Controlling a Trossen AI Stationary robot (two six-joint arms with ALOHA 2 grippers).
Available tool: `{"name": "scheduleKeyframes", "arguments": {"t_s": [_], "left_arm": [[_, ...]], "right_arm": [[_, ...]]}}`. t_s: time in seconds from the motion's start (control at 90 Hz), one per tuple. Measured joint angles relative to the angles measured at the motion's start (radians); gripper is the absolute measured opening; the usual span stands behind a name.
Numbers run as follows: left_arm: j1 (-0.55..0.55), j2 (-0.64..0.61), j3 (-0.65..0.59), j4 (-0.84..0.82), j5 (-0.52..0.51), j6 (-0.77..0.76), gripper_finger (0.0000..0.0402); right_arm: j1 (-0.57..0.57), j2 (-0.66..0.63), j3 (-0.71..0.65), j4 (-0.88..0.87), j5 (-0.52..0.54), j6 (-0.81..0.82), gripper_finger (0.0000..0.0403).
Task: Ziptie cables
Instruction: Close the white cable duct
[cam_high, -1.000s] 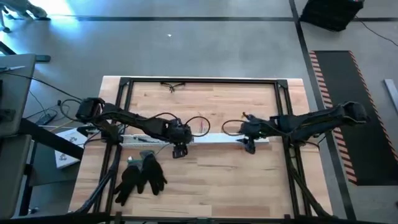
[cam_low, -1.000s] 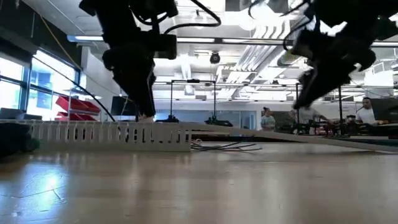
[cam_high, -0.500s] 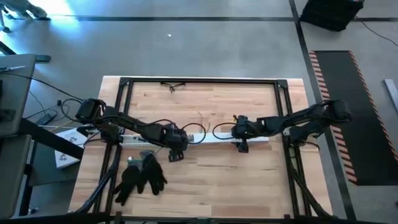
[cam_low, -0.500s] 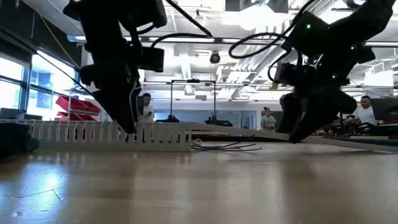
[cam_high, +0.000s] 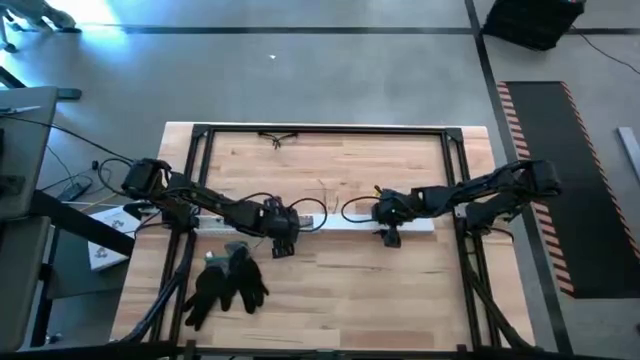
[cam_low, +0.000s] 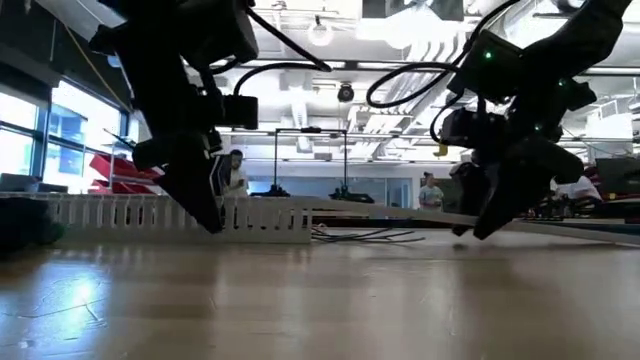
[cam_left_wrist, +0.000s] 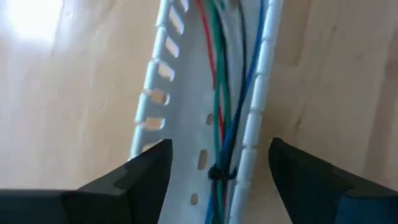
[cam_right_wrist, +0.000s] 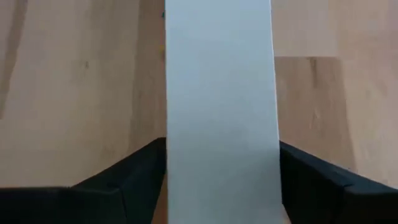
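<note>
A long white slotted channel lies across the table's middle. The cables, thin red, green, blue and black wires, run along inside it, and a black ziptie binds them. More thin cables lie on the table beyond the channel's end. My left gripper is open, low over the channel, with one finger on each side of it. My right gripper is open over a flat white strip, which continues the channel's line to the right. Its fingers stand at the strip's two long edges. My right gripper comes at the flat white strip from above and straddles it, fingers across its width beside its long edges. I cannot tell whether they touch it. The strip lies low over the table.
A pair of black gloves lies on the near left of the table. A black frame runs round the tabletop, with a small dark thing at the far edge. People stand in the room behind.
Both grippers have come down toward the table. My left gripper has sunk to the slotted channel. My right gripper has gone slightly toward the table's middle and down to the white strip.
</note>
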Motion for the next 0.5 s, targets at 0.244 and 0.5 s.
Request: {"name": "scheduleKeyframes", "arguments": {"t_s": [0.244, 0.5], "left_arm": [[0.001, 0.024, -0.024, 0.107, 0.025, 0.003, 0.0208], [0.005, 0.062, -0.023, 0.161, 0.044, 0.003, 0.0185]], "right_arm": [[0.000, 0.000, 0.025, -0.069, -0.022, 0.051, 0.0214], [0.000, 0.000, 0.156, -0.276, -0.015, 0.033, 0.0221]]}}
